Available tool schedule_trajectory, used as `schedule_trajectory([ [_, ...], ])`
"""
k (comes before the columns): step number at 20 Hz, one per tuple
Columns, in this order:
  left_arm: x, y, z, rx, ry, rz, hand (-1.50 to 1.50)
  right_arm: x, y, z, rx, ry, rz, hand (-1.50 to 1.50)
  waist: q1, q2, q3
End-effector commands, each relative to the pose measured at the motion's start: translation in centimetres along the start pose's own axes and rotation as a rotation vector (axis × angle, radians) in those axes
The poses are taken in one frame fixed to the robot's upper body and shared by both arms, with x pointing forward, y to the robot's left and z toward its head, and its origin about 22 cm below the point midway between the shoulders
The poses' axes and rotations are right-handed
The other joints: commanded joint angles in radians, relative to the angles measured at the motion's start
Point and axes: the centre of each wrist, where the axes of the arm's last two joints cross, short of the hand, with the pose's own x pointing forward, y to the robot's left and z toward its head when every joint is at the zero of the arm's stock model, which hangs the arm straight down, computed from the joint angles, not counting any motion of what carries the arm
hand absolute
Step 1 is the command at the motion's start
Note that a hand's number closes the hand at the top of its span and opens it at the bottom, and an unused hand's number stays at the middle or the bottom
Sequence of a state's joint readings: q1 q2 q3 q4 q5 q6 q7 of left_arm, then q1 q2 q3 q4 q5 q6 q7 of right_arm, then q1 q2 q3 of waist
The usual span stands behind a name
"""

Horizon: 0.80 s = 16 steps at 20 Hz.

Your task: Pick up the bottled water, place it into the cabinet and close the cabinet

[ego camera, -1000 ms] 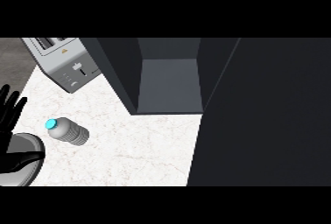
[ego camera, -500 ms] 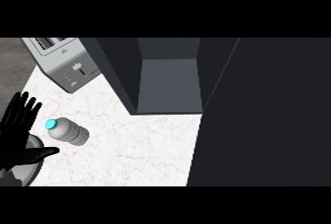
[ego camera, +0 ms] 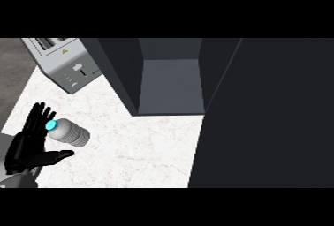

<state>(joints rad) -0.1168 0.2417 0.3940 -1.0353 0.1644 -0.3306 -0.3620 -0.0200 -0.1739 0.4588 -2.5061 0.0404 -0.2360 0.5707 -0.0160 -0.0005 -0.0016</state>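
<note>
Left robot hand (ego camera: pixel 29 145) spread flat, fingertips near cap end of bottled water (ego camera: pixel 68 133). Bottle standing on marble table (ego camera: pixel 143 145), below toaster (ego camera: pixel 65 66), left of open cabinet (ego camera: pixel 171 84).

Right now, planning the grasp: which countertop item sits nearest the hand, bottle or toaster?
The bottled water, cyan-capped, right beside the open left hand; the toaster stands farther back.

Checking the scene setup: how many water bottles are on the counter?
1. The bottled water stands on the white counter, left of the open cabinet and right beside the left hand. The dark cabinet door could hide others.
</note>
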Motion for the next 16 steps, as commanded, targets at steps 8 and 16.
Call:
schedule_trajectory([
  [8,-4.7,2.2,1.3,0.025,0.040,0.017,-1.50,3.1,-0.1,2.5,-0.010,-0.083,0.025,-1.50,-0.006,0.002,-0.001],
  [16,-6.2,2.6,1.6,0.011,0.003,0.072,-1.50,2.7,0.1,2.6,-0.016,-0.067,0.011,-1.50,-0.003,0.002,-0.001],
])
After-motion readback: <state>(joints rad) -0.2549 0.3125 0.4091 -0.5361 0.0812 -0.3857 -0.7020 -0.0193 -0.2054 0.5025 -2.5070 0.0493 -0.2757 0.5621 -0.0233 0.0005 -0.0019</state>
